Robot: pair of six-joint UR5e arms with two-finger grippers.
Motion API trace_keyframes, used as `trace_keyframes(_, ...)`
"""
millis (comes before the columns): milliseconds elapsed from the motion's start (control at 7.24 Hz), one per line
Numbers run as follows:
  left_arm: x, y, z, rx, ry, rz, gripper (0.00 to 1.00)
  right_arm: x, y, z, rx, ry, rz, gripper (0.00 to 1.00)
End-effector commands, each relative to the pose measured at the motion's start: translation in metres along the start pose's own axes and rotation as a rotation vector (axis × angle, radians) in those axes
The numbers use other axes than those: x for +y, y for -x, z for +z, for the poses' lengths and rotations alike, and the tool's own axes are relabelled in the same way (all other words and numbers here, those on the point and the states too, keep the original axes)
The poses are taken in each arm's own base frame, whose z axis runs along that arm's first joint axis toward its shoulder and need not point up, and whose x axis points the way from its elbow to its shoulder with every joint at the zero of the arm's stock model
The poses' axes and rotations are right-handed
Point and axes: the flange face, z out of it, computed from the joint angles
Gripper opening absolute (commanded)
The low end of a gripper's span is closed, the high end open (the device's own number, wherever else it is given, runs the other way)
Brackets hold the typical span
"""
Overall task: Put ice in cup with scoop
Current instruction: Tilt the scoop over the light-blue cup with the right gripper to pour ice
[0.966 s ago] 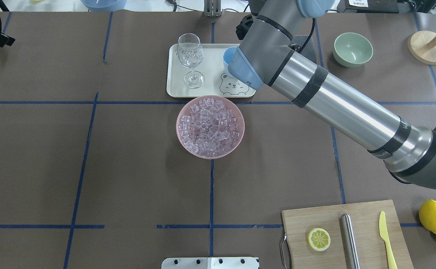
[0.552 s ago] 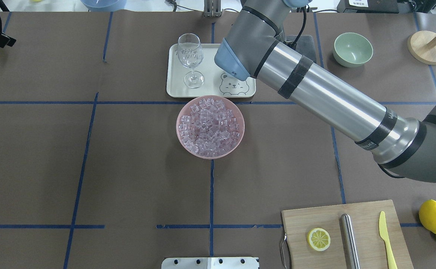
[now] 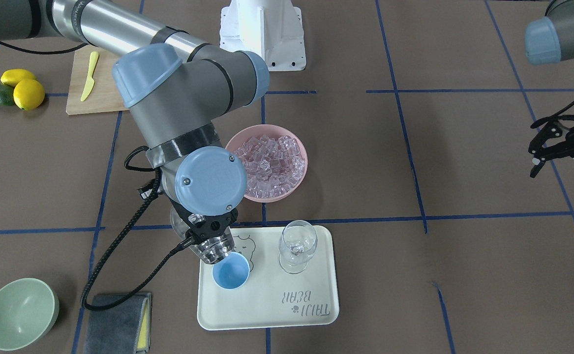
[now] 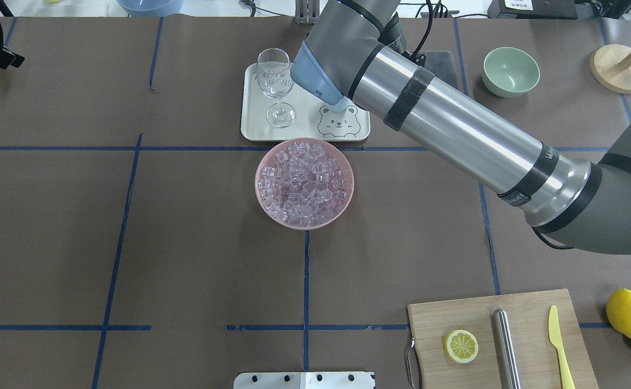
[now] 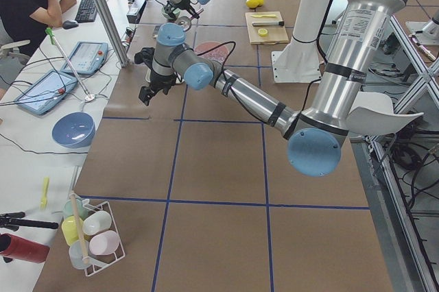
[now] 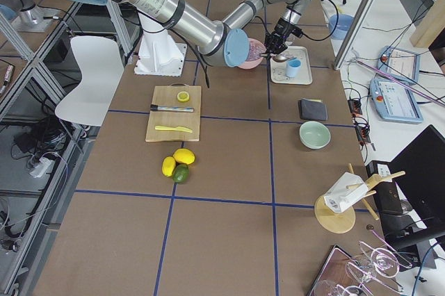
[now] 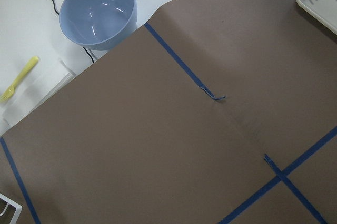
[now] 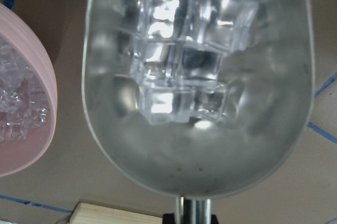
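Note:
In the right wrist view the steel scoop (image 8: 200, 129) fills the frame, and several clear ice cubes (image 8: 184, 66) lie in its trough. My right gripper (image 3: 209, 230) is shut on the scoop's handle. It holds the scoop (image 3: 212, 250) tilted just above the near rim of the light-blue cup (image 3: 230, 271) on the cream tray (image 3: 267, 309). More ice (image 4: 301, 183) fills the pink bowl (image 4: 347, 186) beside the tray. My right arm hides the cup in the overhead view. My left gripper (image 3: 559, 147) hangs open and empty, far off to the side.
A wine glass (image 3: 296, 246) stands on the tray close to the cup. A green bowl (image 4: 510, 70), a grey cloth (image 3: 114, 322) and a wooden stand (image 4: 618, 67) lie beyond. A cutting board (image 4: 531, 313) carries a lemon slice, steel cylinder and yellow knife.
My right arm has swung left across the tray toward the wine glass. It now covers the cup, which showed partly in the overhead view a second ago.

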Motion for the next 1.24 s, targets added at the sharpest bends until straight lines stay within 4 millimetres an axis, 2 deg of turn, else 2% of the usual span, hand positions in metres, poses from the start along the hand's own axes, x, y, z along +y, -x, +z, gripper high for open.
trace_keyframes(0, -0.001, 0.0, 0.0, 0.0, -0.001, -0.001, 1.0, -0.001, -0.002, 0.002, 0.009, 0.035, 0.019, 0.0)
trace_keyframes(276, -0.001, 0.0, 0.0, 0.0, -0.001, -0.001, 1.0, 0.003, 0.001, -0.007, 0.025, 0.05, 0.025, 0.0)
trace_keyframes(552, -0.001, 0.0, 0.0, 0.002, -0.001, 0.001, 1.0, -0.006, 0.008, -0.018, 0.044, 0.077, 0.035, 0.0)
trace_keyframes(1104, -0.002, -0.006, -0.002, 0.056, -0.003, 0.001, 1.0, -0.005, 0.008, -0.017, 0.049, 0.095, 0.043, 0.0)
